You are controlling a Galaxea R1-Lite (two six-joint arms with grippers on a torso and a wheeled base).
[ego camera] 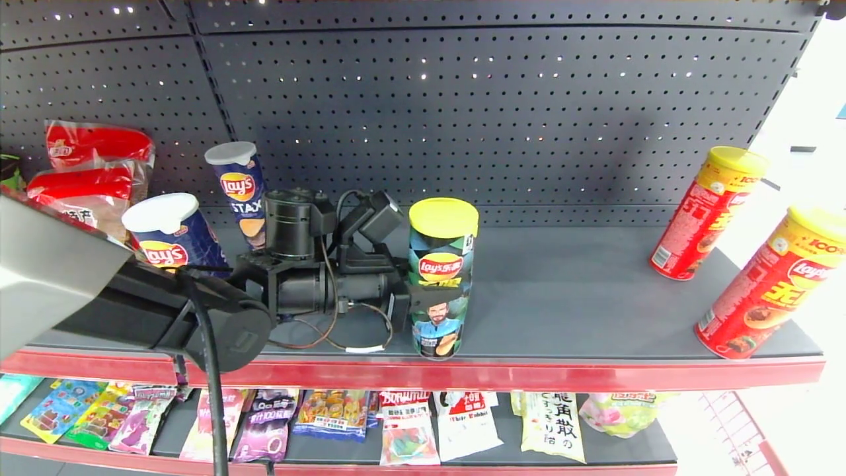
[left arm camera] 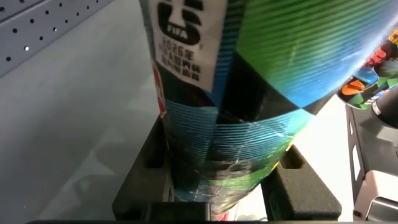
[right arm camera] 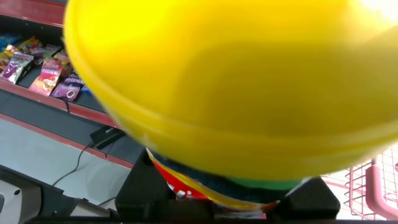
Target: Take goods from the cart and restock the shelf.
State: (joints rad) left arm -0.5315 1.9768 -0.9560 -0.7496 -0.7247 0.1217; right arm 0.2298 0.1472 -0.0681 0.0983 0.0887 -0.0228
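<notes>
While upright (on the shelf (ego camera: 581,297)), green can (ego camera: 441,277) sits between left fingers (left arm camera: 142,177).

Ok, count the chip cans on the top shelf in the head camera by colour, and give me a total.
Blue cans with white lids: 2
Green can with yellow lid, between the left gripper's fingers: 1
Red cans with yellow lids: 2
Total: 5

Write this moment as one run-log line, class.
left gripper: letting go of green can | green can: upright on shelf | right gripper: shut on second can, yellow lid
</notes>
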